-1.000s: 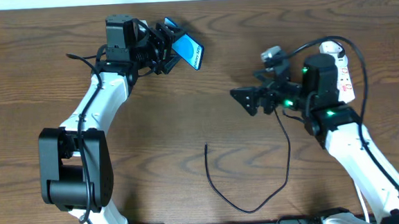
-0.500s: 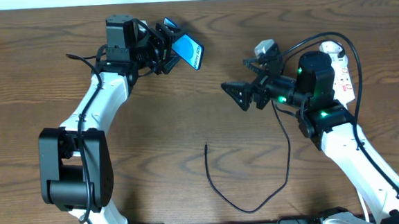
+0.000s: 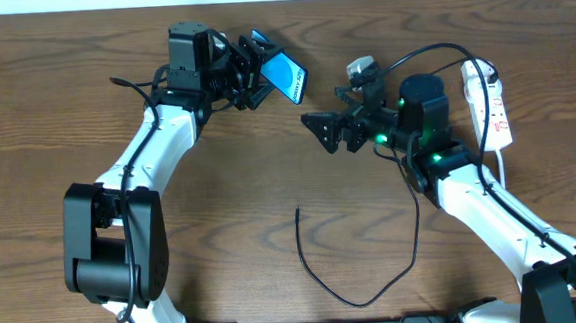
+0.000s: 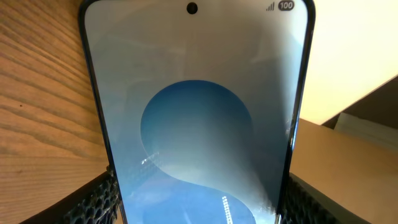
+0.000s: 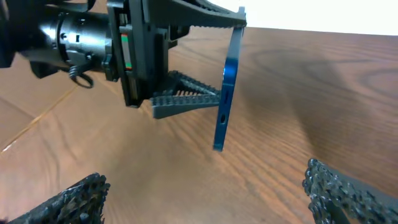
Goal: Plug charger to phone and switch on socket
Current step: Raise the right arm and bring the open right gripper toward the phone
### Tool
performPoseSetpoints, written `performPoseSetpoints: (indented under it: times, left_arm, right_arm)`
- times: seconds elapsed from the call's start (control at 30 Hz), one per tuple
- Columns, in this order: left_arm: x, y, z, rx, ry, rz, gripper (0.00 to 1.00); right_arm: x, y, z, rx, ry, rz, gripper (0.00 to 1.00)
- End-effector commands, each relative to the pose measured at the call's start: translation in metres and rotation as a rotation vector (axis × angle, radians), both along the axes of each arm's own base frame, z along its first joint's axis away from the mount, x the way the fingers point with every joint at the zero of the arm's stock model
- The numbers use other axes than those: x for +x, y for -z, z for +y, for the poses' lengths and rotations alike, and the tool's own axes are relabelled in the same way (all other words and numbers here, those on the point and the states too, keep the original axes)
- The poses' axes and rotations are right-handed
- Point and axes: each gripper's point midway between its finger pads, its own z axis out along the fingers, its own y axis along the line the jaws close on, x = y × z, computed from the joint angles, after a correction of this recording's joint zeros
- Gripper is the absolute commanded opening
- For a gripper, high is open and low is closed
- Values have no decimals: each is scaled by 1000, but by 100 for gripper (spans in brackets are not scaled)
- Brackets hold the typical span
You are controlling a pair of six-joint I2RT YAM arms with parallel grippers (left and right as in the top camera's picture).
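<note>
The phone [image 3: 288,77] is gripped between the jaws of the left gripper [image 3: 260,75] and held tilted, its blue screen filling the left wrist view. The right gripper [image 3: 324,132] is spread wide with nothing held, just right of the phone and pointed towards it. The charger [image 3: 298,229] is laid loose on the table [image 3: 221,216], well apart from the phone on the side nearer the arms' bases, and is touched by neither gripper. The socket [image 3: 490,99] is seen far to the right of the phone.
</note>
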Motion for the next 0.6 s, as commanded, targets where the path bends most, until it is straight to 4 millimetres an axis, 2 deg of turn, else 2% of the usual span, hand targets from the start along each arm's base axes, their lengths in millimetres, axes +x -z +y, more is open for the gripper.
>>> performPoseSetpoints:
  times: [0.0,0.57]
  left_arm:
    - [5,-12,-4,-10,-15,-18,7]
    - [0,-11,-27,4,-19,-18,8]
  right_arm:
    - [11,-4,1,-24,67,-35,99]
    - [23,3,-1,-29,168,-19,97]
